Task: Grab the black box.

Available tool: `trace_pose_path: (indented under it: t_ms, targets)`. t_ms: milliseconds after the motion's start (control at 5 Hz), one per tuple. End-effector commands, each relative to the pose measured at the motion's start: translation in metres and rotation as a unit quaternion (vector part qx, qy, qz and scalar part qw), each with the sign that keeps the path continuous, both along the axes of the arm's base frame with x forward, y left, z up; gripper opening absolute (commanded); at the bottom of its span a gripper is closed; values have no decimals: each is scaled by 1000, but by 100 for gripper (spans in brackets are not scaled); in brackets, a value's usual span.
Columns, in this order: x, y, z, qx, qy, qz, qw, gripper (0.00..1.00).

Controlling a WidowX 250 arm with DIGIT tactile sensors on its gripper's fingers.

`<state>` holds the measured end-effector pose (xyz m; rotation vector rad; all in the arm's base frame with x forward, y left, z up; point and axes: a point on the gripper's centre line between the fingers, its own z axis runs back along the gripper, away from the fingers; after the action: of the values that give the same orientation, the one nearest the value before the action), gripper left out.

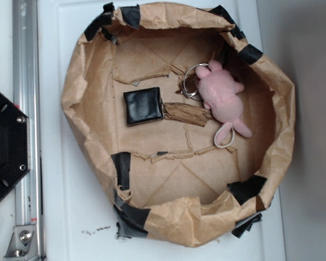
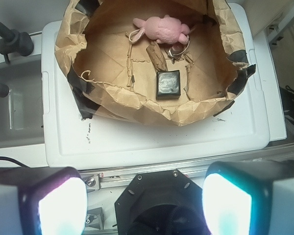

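Exterior view shows you the black box (image 1: 143, 106) lying flat left of centre on the floor of the brown paper basin (image 1: 76, 109). Just right of it lies a brown piece of wood (image 1: 186, 113), then the pink plush toy (image 1: 224, 95) with a metal ring (image 1: 191, 81). In the wrist view, your end effector (image 2: 142, 205) stands wide at the bottom edge, empty, well apart from the box (image 2: 168, 84).

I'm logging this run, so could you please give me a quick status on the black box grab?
Gripper open, high and well short of the paper bin. Black box flat on bin floor, untouched. Brown piece of wood lies right against it; pink plush beyond.
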<state>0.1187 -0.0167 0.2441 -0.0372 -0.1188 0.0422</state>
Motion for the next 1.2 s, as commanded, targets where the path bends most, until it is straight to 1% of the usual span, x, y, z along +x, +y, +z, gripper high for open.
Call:
trace_pose_path:
  t_ms: [0, 200, 400, 600, 800, 1000]
  targets:
    - [0, 0, 0, 0, 0, 0, 1000, 100]
    - [50, 39, -21, 20, -27, 52, 998, 100]
    - [100, 61, -53, 44, -26, 53, 997, 100]
    - [150, 75, -106, 65, 9, 5, 998, 100]
    - [155, 85, -159, 62, 35, -29, 997, 100]
    - [149, 67, -179, 48, 78, -71, 993, 100]
